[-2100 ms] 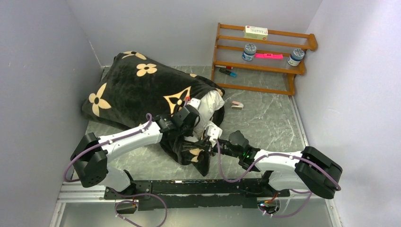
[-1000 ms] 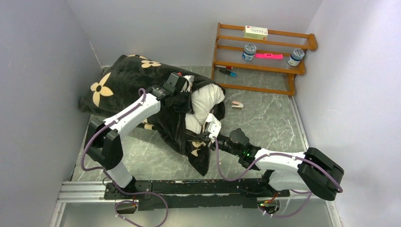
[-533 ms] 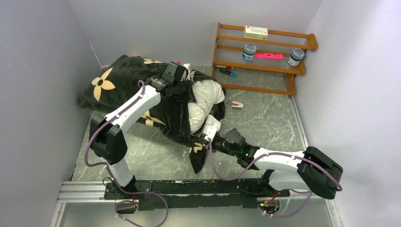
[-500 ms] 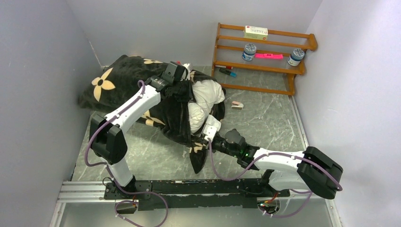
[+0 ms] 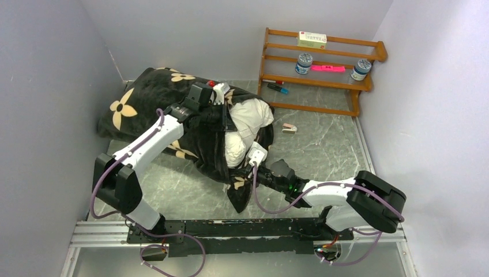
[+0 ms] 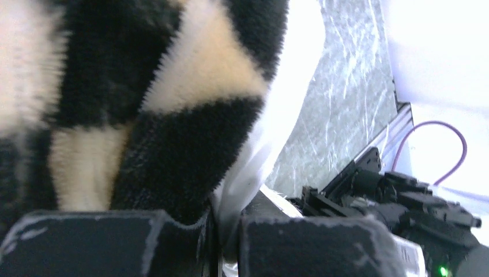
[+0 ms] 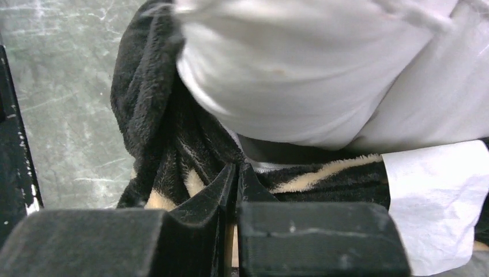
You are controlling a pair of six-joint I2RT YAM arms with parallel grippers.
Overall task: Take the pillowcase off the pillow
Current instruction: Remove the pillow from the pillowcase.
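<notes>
Two arms are both on the bedding. At far left the black plush pillowcase [image 5: 147, 107] with tan flower prints lies bunched against the left wall and back corner of the grey marbled table [image 5: 328, 150]. The left arm [image 5: 147, 141] reaches across it. The left gripper [image 6: 224, 236] has its jaws pressed nearly together, pinching a fold of plush at the cover's open edge, with white cloth right beside the pinch. At centre the white pillow [image 5: 251, 112] bulges out of the cover's mouth, and the rest of it is inside the cover. Just below the bulge, nearer the front, the right gripper [image 7: 236, 190] has its jaws closed tight on a hanging black-and-tan flap of the same cover, and the flap's tip droops to the table. The right arm [image 5: 334, 190] lies low across the front. Right of the pillow and apart from it, a small pink-white object [image 5: 289, 128] sits on the table. At back right a wooden rack [image 5: 352, 86] stands against the wall. It holds a box [image 5: 311, 39] on top and two jars [image 5: 304, 62] and a pink strip [image 5: 327, 68] in the middle, and two markers lie on the table at its foot.
</notes>
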